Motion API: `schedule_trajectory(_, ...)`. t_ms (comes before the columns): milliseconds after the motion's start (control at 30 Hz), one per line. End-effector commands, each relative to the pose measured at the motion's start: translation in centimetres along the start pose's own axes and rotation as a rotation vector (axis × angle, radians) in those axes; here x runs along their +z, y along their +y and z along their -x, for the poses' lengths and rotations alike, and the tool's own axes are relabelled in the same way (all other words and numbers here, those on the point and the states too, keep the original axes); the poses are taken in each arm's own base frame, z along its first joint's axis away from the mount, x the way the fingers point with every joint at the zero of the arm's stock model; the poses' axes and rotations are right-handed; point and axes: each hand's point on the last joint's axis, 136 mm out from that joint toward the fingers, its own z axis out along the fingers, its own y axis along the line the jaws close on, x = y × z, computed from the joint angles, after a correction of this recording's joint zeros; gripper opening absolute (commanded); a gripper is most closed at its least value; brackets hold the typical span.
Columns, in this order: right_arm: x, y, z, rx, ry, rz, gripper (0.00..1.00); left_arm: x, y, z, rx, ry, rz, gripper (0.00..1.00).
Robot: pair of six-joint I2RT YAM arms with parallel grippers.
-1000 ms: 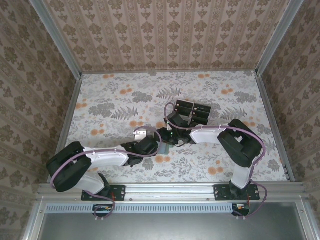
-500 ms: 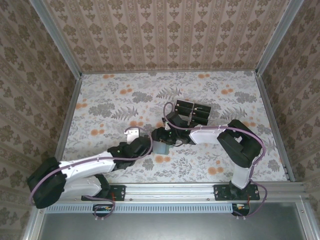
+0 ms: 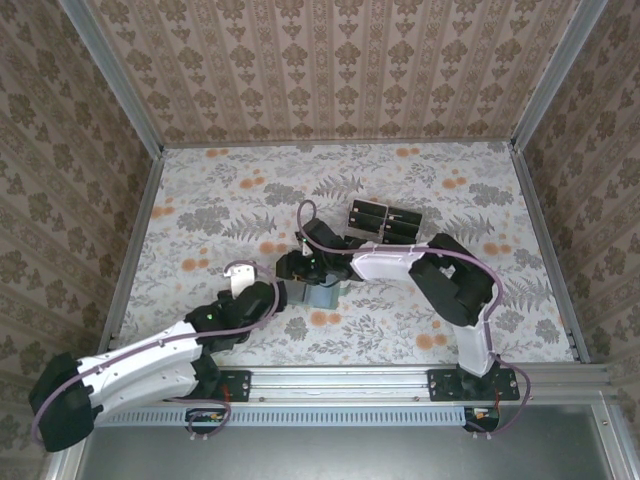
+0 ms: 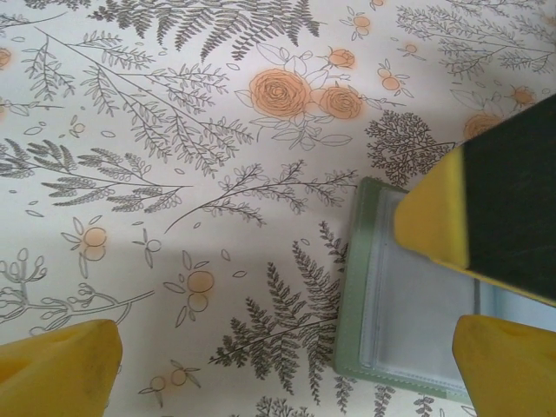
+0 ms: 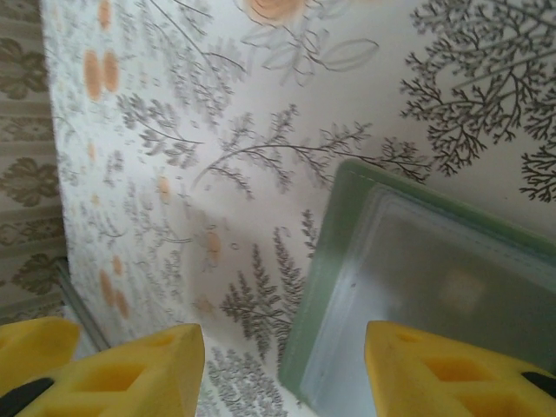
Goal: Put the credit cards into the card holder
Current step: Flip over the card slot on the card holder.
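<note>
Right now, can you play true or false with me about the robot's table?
The card holder lies flat on the flowery table. True.
The left gripper is squeezed shut. False: its jaws stand wide open, holding nothing.
The credit cards are black. True.
The card holder is bright red. False: it is grey-green.

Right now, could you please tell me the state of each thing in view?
card holder: flat on the table, clear pocket up, no card visible inside.
credit cards: grouped on the table, outside the holder.
left tool: open, empty.
right tool: open, over the holder's corner.
</note>
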Motion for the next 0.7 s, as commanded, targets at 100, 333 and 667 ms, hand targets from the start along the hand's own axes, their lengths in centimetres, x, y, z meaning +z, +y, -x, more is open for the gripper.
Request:
schedule_trajectory(100,-1.3,2.8,0.8,-0.081,0.003,0.026,0.52,-0.2,1.5,0.0,0.0,-0.014,0.039,1.0)
schedule_trajectory(333,-7.4,5.1,3.5,-0.241,-0.066,0.027,0.53,0.3,1.1,0.0,0.011,-0.004,0.031,1.0)
schedule_trajectory(667,-17.5,-5.8,8.4,-0.485,-0.108,-0.554,0.53,1.2,0.0,1.1,0.037,0.049,0.049,1.0)
